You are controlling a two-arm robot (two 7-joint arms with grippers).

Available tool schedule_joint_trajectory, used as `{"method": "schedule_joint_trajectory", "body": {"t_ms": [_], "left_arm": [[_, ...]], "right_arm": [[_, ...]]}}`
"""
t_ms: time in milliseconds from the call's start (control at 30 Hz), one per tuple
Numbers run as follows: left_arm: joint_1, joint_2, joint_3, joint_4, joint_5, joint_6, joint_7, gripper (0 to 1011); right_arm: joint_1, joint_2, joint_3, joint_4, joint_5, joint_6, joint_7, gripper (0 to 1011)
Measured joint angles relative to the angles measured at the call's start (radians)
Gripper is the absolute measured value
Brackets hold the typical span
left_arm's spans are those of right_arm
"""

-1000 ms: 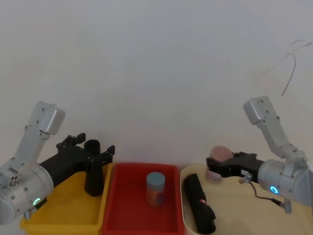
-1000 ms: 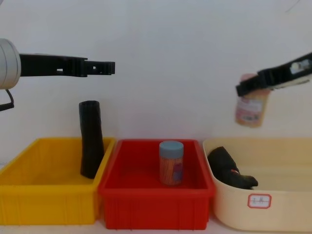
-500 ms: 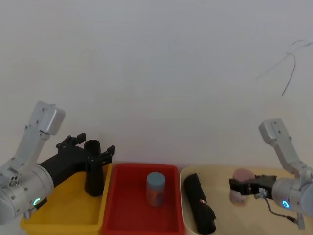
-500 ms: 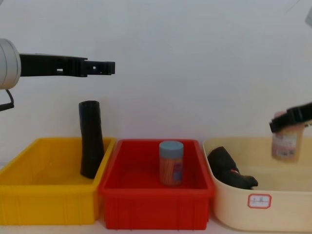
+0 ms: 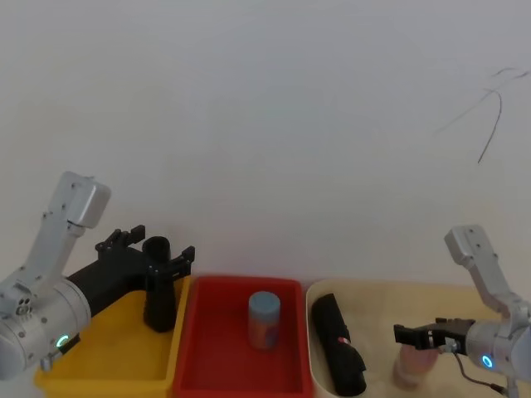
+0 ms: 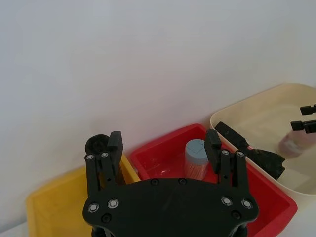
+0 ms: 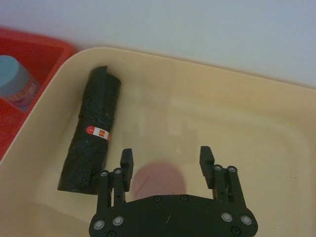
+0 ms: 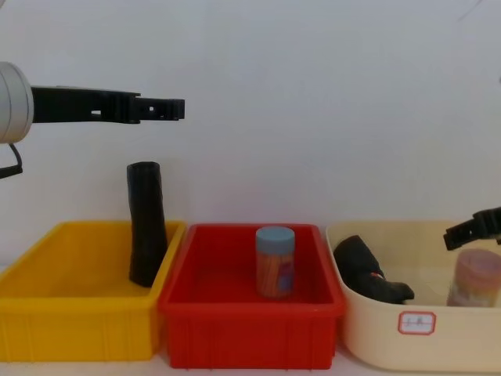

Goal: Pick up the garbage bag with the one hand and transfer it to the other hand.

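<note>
- A plain white matte wall (image 5: 265, 124) fills the space behind everything, evenly lit.
- A thin dark curved crack line (image 5: 489, 116) marks the wall's upper right part in the head view.

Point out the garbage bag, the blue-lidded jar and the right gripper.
garbage bag (image 7: 91, 143): right wrist view, mid-roll.
blue-lidded jar (image 8: 275, 262): chest view, jar body.
right gripper (image 7: 167, 157): right wrist view, midway between fingertips.

Left gripper (image 8: 160, 108) up high on the left, arm stretched out level, fingers (image 6: 115, 143) spread wide, nothing between them. Silver wrist with green ring sits at near left. Right gripper (image 5: 408, 336) low at near right, arm bent down from the elbow, fingers (image 7: 127, 160) parted, straddling a jar without visibly clamping it.
</note>
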Motion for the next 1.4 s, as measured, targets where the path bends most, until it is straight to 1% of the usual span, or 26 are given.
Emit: {"method": "schedule_joint_trajectory", "body": {"t_ms": [33, 67, 267, 433, 600, 833, 1100, 1133, 1233, 1333, 1367, 1400], "left_arm": [[0.000, 0.000, 0.000, 0.000, 0.000, 0.000, 0.000, 1000], [0.000, 0.000, 0.000, 0.000, 0.000, 0.000, 0.000, 1000], [0.000, 0.000, 0.000, 0.000, 0.000, 0.000, 0.000, 1000], [0.000, 0.000, 0.000, 0.000, 0.000, 0.000, 0.000, 1000], [0.000, 0.000, 0.000, 0.000, 0.000, 0.000, 0.000, 1000], [0.000, 0.000, 0.000, 0.000, 0.000, 0.000, 0.000, 1000], [0.000, 0.000, 0.000, 0.000, 0.000, 0.000, 0.000, 1000], [0.000, 0.000, 0.000, 0.000, 0.000, 0.000, 0.000, 1000], [0.000, 0.000, 0.000, 0.000, 0.000, 0.000, 0.000, 1000], [0.000, 0.000, 0.000, 0.000, 0.000, 0.000, 0.000, 1000], [0.000, 0.000, 0.000, 0.000, 0.000, 0.000, 0.000, 1000], [0.000, 0.000, 0.000, 0.000, 0.000, 0.000, 0.000, 1000]], "right_arm": [[0.000, 0.000, 0.000, 0.003, 0.000, -0.001, 0.000, 824], [0.000, -0.001, 0.001, 0.009, 0.000, -0.002, 0.001, 884], [0.001, -0.003, 0.003, 0.024, -0.001, -0.004, 0.004, 993], [-0.002, -0.004, 0.005, 0.023, -0.004, -0.011, 0.004, 999], [-0.015, -0.005, 0.013, 0.003, -0.010, -0.029, -0.005, 1000], [-0.046, -0.008, 0.027, -0.045, -0.021, -0.077, -0.023, 1000], [-0.097, -0.011, 0.044, -0.130, -0.034, -0.148, -0.040, 1000], [-0.107, -0.012, 0.047, -0.146, -0.036, -0.166, -0.043, 1000], [-0.125, -0.015, 0.049, -0.175, -0.038, -0.192, -0.044, 1000], [-0.153, -0.022, 0.050, -0.216, -0.040, -0.235, -0.044, 1000], [-0.153, -0.022, 0.050, -0.216, -0.040, -0.235, -0.044, 1000], [-0.166, -0.025, 0.050, -0.234, -0.040, -0.251, -0.041, 1000]]}}
